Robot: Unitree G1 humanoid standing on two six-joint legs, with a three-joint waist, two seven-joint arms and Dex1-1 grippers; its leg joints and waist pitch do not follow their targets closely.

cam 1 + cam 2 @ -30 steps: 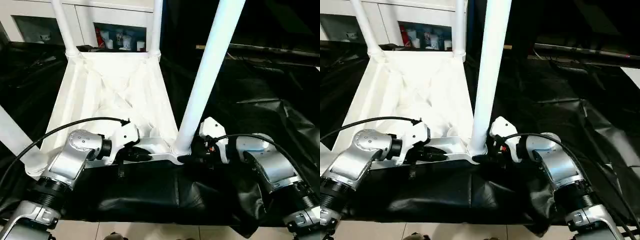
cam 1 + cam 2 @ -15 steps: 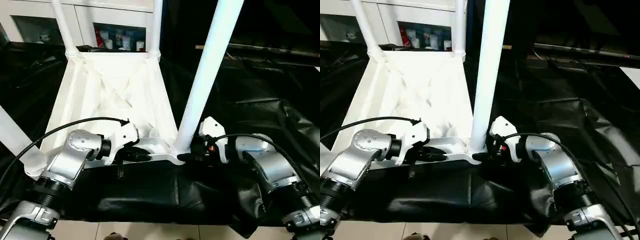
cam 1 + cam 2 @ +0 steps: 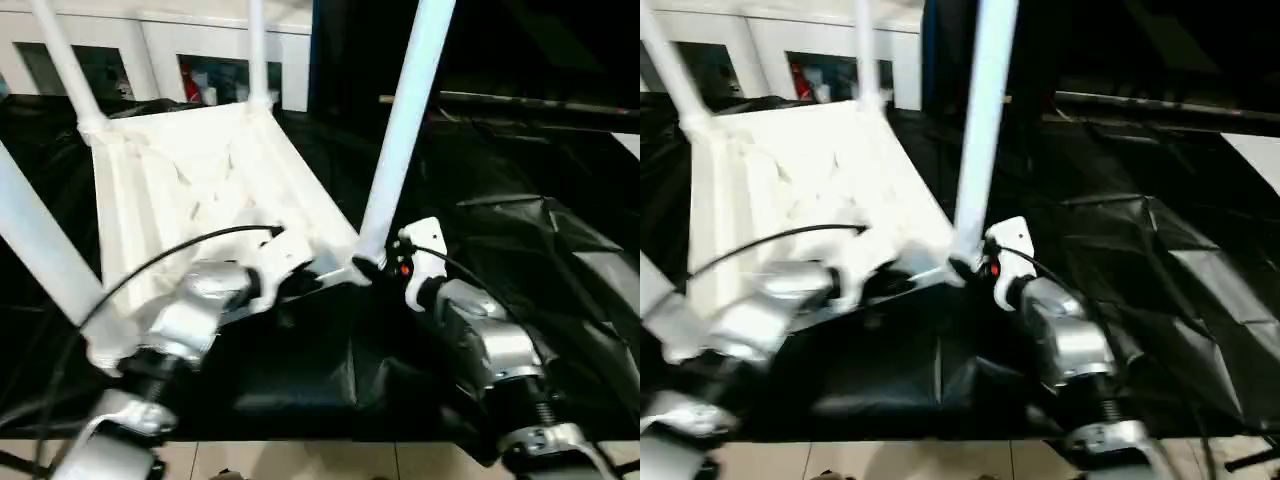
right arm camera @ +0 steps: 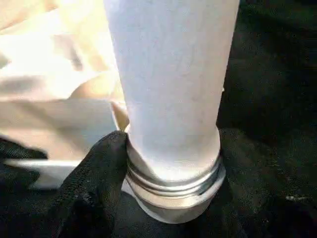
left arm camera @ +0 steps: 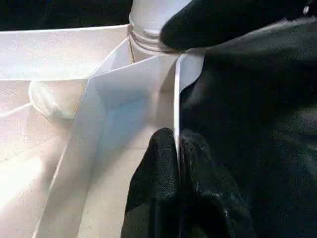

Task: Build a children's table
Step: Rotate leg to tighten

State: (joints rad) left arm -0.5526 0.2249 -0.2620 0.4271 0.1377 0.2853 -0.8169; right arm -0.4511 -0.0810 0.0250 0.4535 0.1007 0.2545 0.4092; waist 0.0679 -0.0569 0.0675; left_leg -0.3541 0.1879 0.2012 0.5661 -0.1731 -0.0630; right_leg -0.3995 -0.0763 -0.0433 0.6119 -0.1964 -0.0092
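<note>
The white table top (image 3: 190, 180) lies underside up on a black sheet, ribs showing. Four white legs stand in its corner sockets: two far ones (image 3: 60, 70) (image 3: 257, 50), a near left one (image 3: 40, 250) and a near right one (image 3: 405, 120). My left gripper (image 3: 300, 285) is shut on the thin near rim of the top, one finger on each side of it (image 5: 177, 148). My right gripper (image 3: 370, 268) is shut on the base of the near right leg (image 4: 171, 99), just above its threaded collar, with a black finger (image 4: 99, 173) pressed against it.
Crumpled black sheeting (image 3: 520, 230) covers the surface all around the top. A white cabinet with glass-fronted shelves (image 3: 210, 70) stands behind. Pale floor tiles (image 3: 300, 460) show at the near edge, below my forearms.
Both arms have pushed forward, still holding on. The near right corner has moved away from me and the far end of the top has swung left.
</note>
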